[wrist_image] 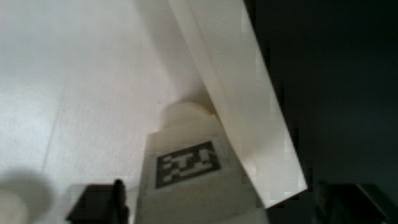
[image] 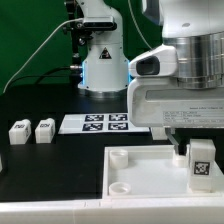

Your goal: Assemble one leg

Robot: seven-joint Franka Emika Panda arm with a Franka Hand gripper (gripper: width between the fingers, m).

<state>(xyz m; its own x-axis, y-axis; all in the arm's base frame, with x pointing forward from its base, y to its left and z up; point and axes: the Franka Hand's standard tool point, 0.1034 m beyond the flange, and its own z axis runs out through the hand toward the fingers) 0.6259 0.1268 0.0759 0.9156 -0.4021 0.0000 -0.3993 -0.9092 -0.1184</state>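
Note:
My gripper [image: 196,150] is at the exterior view's right, open around a small white leg [image: 201,168] with a black-and-white tag facing out. The leg stands upright at the near right corner of the large white tray [image: 140,185]. In the wrist view the leg [wrist_image: 187,160] stands between my dark fingers [wrist_image: 98,203], tag showing, with its far end at a round corner socket [wrist_image: 187,108] beside the tray's raised wall [wrist_image: 231,70]. I cannot tell whether the leg touches the socket.
Two more small white tagged legs [image: 18,131] [image: 43,130] lie on the black table at the exterior view's left. The marker board [image: 103,123] lies behind the tray. The arm's white base [image: 103,60] stands at the back. A round socket [image: 119,158] shows at the tray's left corner.

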